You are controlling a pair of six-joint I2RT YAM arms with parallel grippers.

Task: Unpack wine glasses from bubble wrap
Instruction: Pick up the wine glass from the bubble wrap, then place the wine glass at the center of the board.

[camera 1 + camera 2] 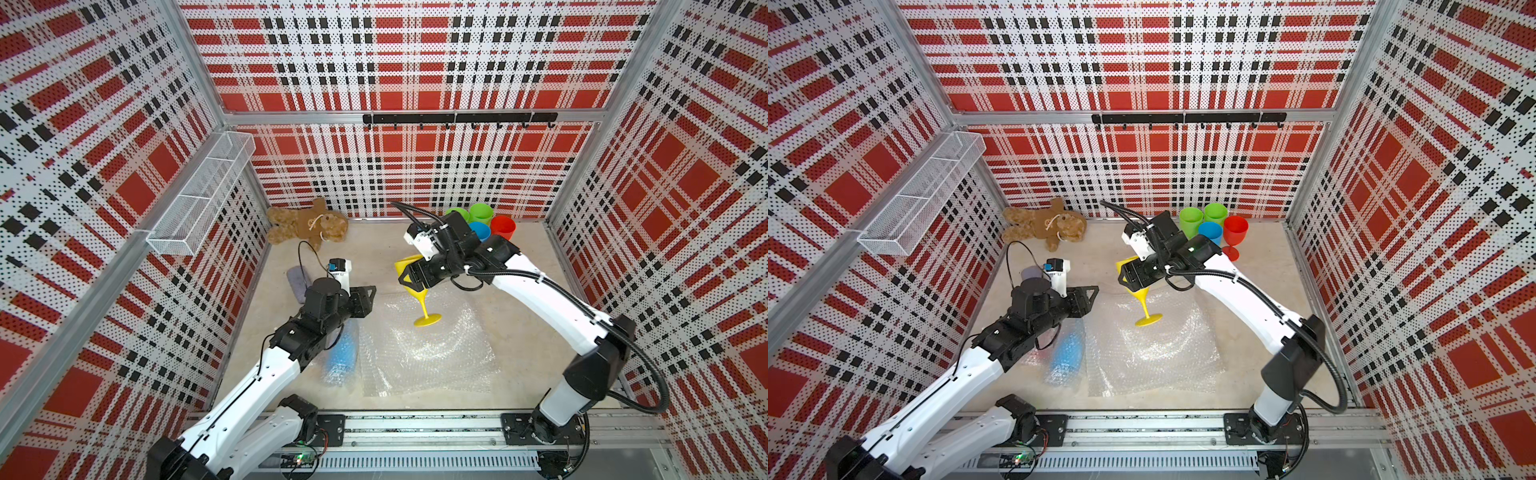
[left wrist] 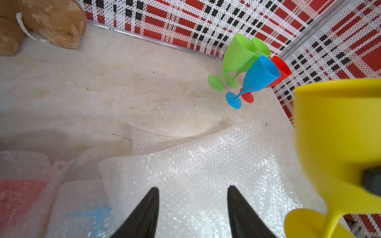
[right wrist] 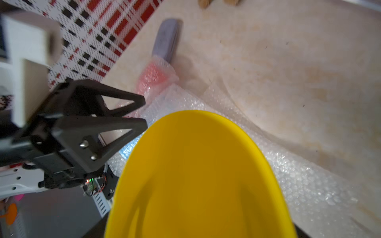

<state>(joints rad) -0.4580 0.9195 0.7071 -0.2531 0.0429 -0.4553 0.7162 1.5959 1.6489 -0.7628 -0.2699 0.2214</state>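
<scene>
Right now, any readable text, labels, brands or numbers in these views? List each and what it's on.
None readable.
Yellow goblet, bubble wrap sheet, grey case and plush bear show no print.
Any marking on the circuit board by the front rail is too small to read.

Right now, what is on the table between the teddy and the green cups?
Nothing. The left wrist view shows bare table between the teddy and the green cups.
</scene>
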